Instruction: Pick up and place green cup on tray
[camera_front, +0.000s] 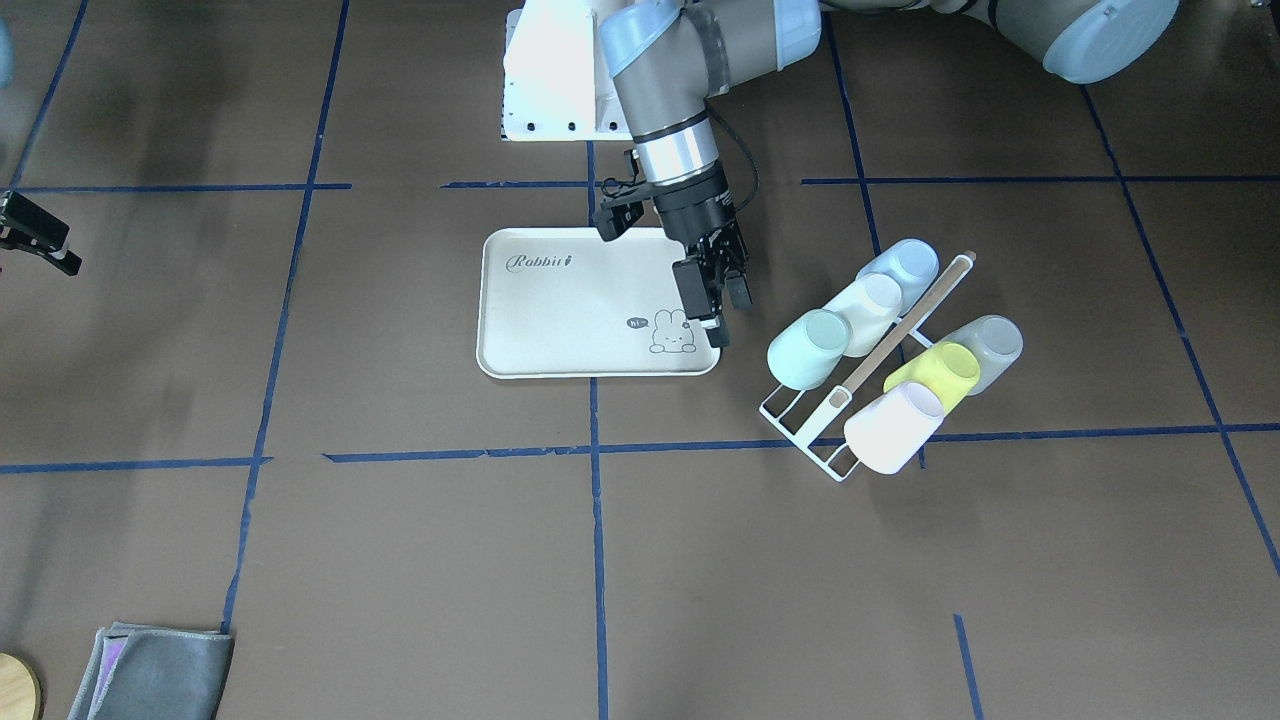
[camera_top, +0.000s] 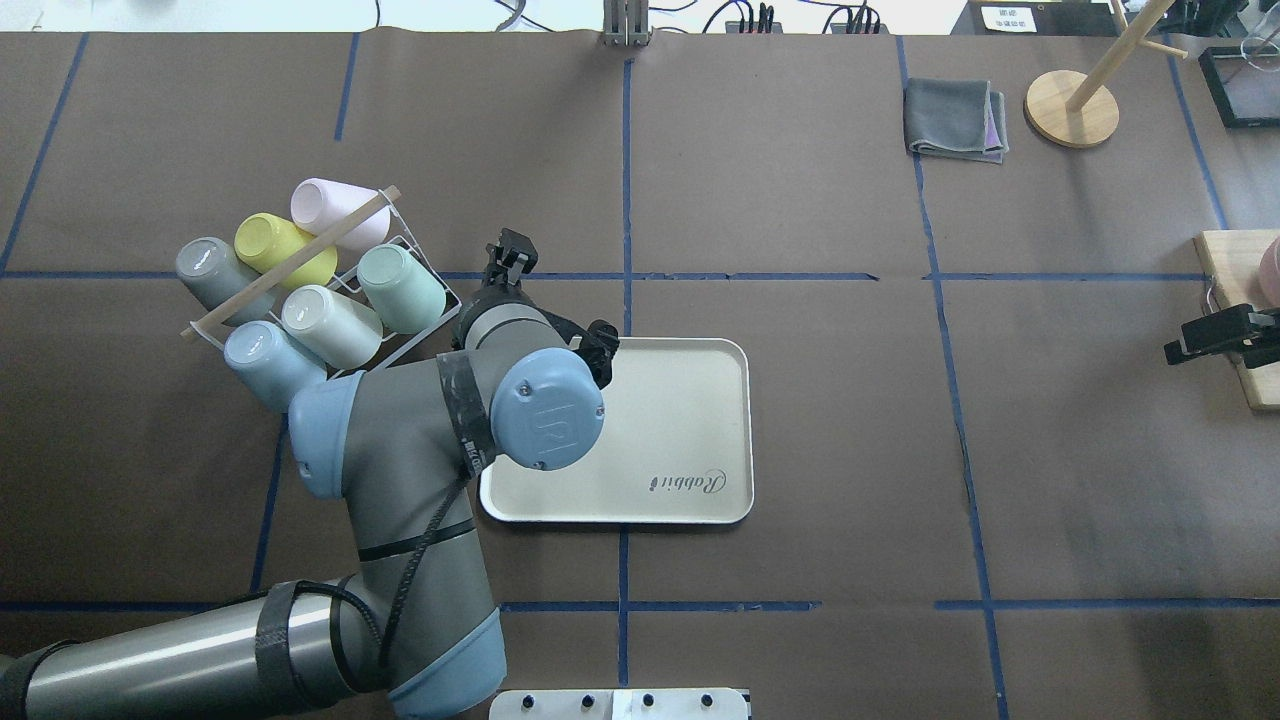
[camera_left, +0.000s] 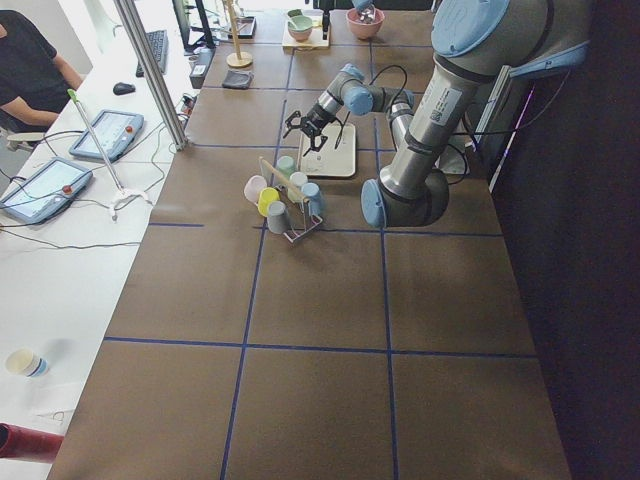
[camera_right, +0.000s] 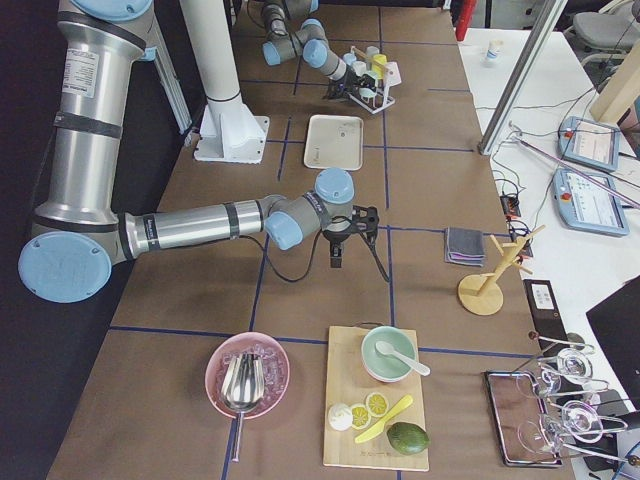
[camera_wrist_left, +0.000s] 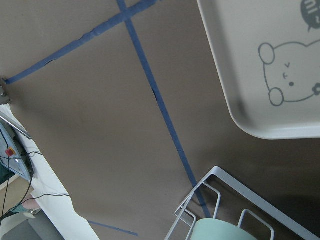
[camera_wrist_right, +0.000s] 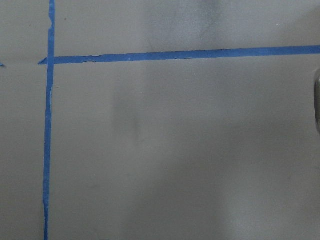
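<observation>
The green cup (camera_front: 808, 348) is a pale mint tumbler lying tilted on a white wire rack (camera_front: 800, 425), at the rack end nearest the tray; it also shows in the overhead view (camera_top: 400, 287) and at the left wrist view's bottom edge (camera_wrist_left: 220, 231). The cream tray (camera_front: 560, 310) with "Rabbit" script and a bunny drawing lies flat and empty (camera_top: 680, 420). My left gripper (camera_front: 722, 308) (camera_top: 508, 255) is open and empty, hovering over the tray's corner nearest the rack, a short way from the green cup. My right gripper (camera_top: 1175, 345) looks open and empty, far off over bare table.
The rack also holds a cream cup (camera_front: 868, 310), a light blue cup (camera_front: 900, 268), a yellow-green cup (camera_front: 935, 375), a grey cup (camera_front: 985, 345) and a pinkish-white cup (camera_front: 893, 428), under a wooden bar (camera_front: 905, 330). A folded grey cloth (camera_top: 955, 120) and a wooden stand (camera_top: 1072, 108) sit far off.
</observation>
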